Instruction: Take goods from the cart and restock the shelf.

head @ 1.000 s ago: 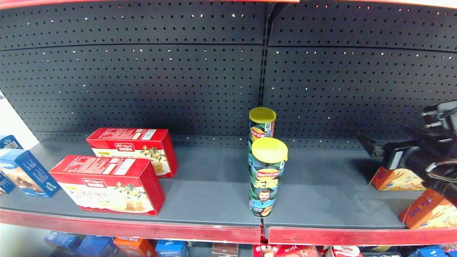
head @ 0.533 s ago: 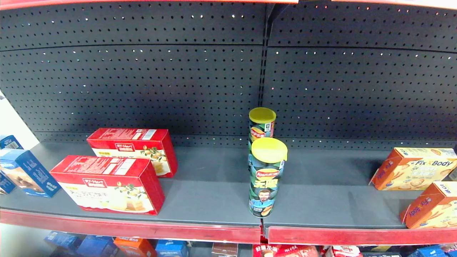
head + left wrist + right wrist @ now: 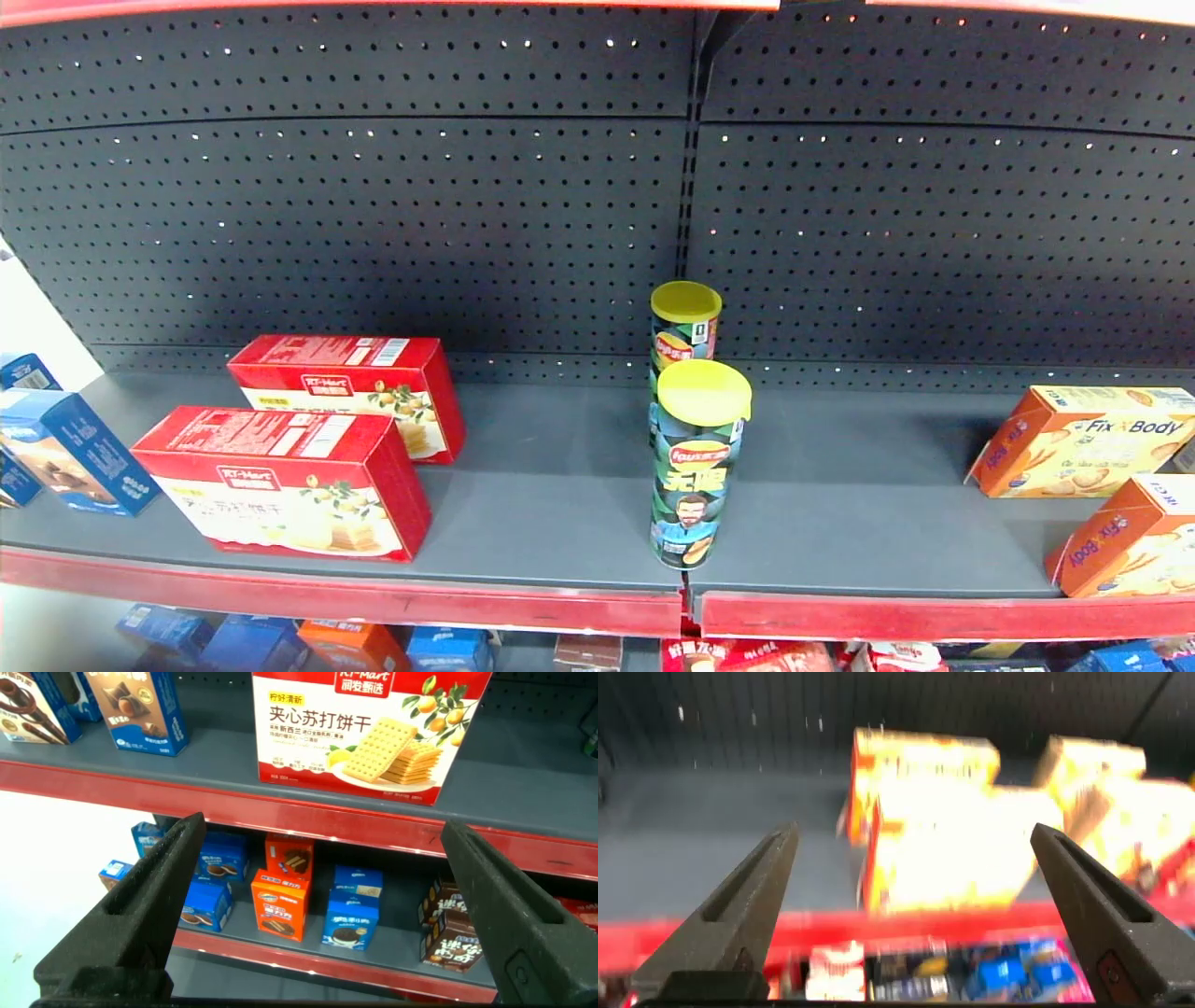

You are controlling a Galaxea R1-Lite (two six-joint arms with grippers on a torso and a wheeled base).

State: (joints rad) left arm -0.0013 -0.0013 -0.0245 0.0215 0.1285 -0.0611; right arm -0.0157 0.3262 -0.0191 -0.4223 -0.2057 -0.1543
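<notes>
The dark grey metal shelf spans the head view, with a red lip in front and a black perforated back panel behind.

Two red cardboard cracker boxes lie left of centre. The front red box is close to the lip and the rear red box is just behind it.

Two orange cardboard biscuit boxes sit at the right end: the rear orange box and the front orange box, which is near the lip.

Three blue cartons crowd the left end, partly cut off.

Two tall cylindrical cans with yellow lids stand upright mid-shelf. The front can is near the lip and the rear can is right behind it. Bare deck lies on both sides of the cans.

The left pincer gapes wide and empty, facing the lip under a red box. The right pincer is spread wide and empty before the blurred orange boxes.
</notes>
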